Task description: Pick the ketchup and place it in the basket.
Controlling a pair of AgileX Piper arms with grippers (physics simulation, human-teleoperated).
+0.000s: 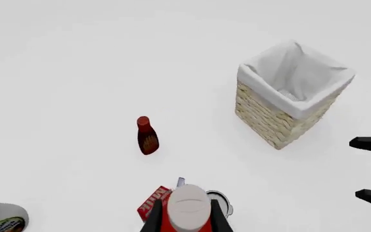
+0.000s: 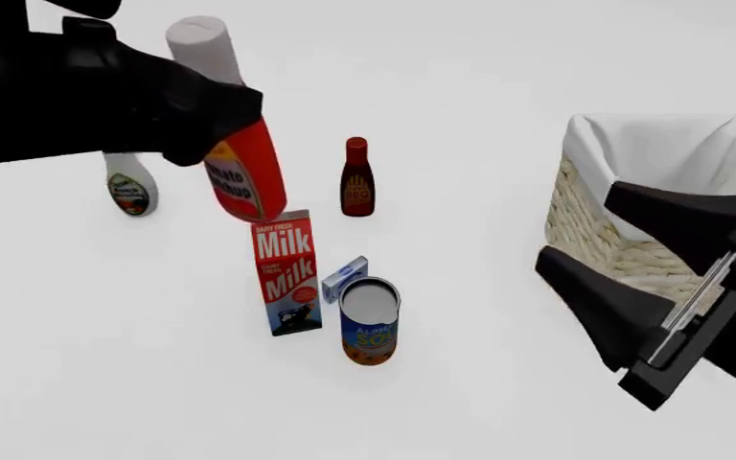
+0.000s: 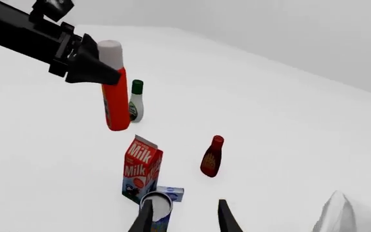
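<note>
The ketchup [image 2: 248,178], a bright red bottle with a white cap, hangs in the air above the milk carton, held in my left gripper [image 2: 230,107]. The gripper is shut on the bottle's upper part. In the left wrist view the white cap [image 1: 187,208] sits between the fingers [image 1: 152,218]. The right wrist view shows the ketchup [image 3: 116,104] lifted well off the table. The basket [image 2: 583,222], straw wicker with a white lining, stands at the right; it also shows in the left wrist view [image 1: 272,116]. My right gripper [image 2: 577,228] is open and empty in front of the basket.
A milk carton [image 2: 287,273], a soup can [image 2: 370,324] and a small blue box [image 2: 344,278] stand below the ketchup. A dark red bottle [image 2: 357,177] stands behind them. A white bottle with a green cap [image 2: 129,190] stands at the left.
</note>
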